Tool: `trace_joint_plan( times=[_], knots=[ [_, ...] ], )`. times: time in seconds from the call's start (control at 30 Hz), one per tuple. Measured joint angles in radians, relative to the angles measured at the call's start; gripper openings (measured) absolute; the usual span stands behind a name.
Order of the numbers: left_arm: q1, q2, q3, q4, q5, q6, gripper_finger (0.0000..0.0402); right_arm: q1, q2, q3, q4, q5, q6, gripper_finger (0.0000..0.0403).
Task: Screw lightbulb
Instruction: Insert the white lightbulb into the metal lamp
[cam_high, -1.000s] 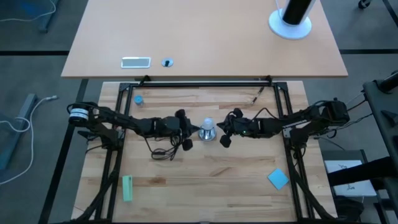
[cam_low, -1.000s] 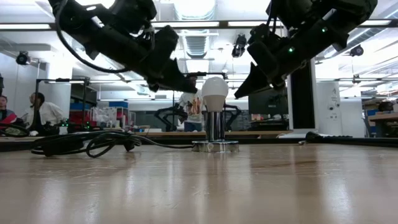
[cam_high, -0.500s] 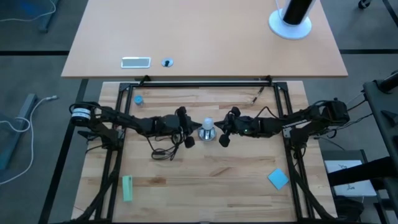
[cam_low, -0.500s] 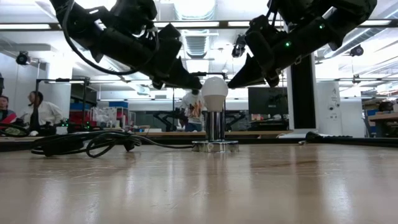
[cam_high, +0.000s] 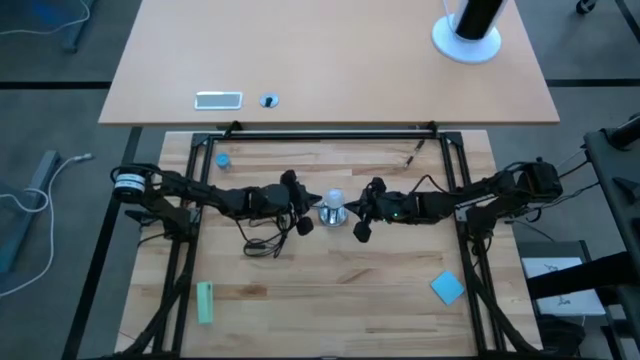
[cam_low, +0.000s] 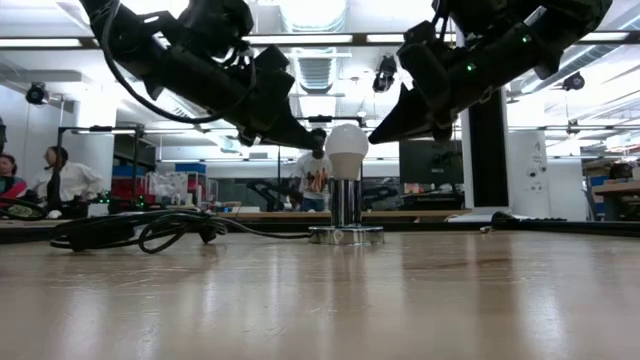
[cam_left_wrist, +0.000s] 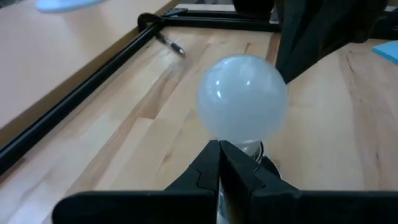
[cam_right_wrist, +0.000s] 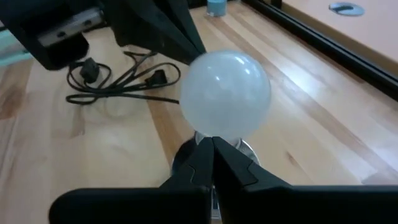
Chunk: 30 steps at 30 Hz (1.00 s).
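The whitish lightbulb (cam_low: 347, 150) stands upright with its base in the shiny silver socket (cam_low: 345, 205), which rests on its round foot on the wooden table (cam_high: 340, 270). My left gripper (cam_low: 318, 146) is shut, and its tip is at the left side of the bulb's head. My right gripper (cam_low: 374, 138) is shut, and its tip is at the right side of the head. In the left wrist view the shut tip (cam_left_wrist: 219, 146) shows just under the bulb's head (cam_left_wrist: 242, 93). The right wrist view shows the same: the shut tip (cam_right_wrist: 211, 142) under the head (cam_right_wrist: 225, 93). My left gripper comes slanting down from the table's left, its shut tip at the lower left of the bulb's head (cam_low: 330, 152); I cannot tell whether it touches. My right gripper comes slanting down from the table's right, its shut tip at the head's right side (cam_low: 365, 145); I cannot tell whether it touches.
The socket's black cord (cam_high: 262, 243) lies coiled on the table left of the socket. A green block (cam_high: 205, 302) lies near the front left and a blue block (cam_high: 447, 287) near the front right. A small blue cap (cam_high: 222, 160) and a pen (cam_high: 415, 152) lie by the far rail.
My right gripper has moved toward the table's left and a little up, and its tip has come close to the bulb's right side. The bulb and socket have stayed where they were.
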Motion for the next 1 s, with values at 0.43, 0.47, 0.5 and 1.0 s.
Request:
trace_joint_plan(
  times=[0.43, 0.47, 0.5, 1.0],
  knots=[
    [0.008, 0.006, 0.0, 0.077, 0.105, 0.04, 0.0, -0.028, 0.0, 0.0, 0.0, 0.101, -0.037, 0.0],
    [0.011, 0.006, 0.0, 0.075, 0.105, 0.039, 0.0, -0.028, 0.0, 0.0, 0.007, 0.091, -0.043, 0.0],
    [0.014, 0.006, 0.0, 0.072, 0.105, 0.039, 0.0, -0.027, 0.0, 0.0, 0.015, 0.078, -0.048, 0.0],
    [0.031, 0.006, 0.0, 0.069, -0.008, 0.01, 0.0, -0.016, 0.001, 0.0, 0.064, -0.007, -0.045, 0.0]
  ],
)
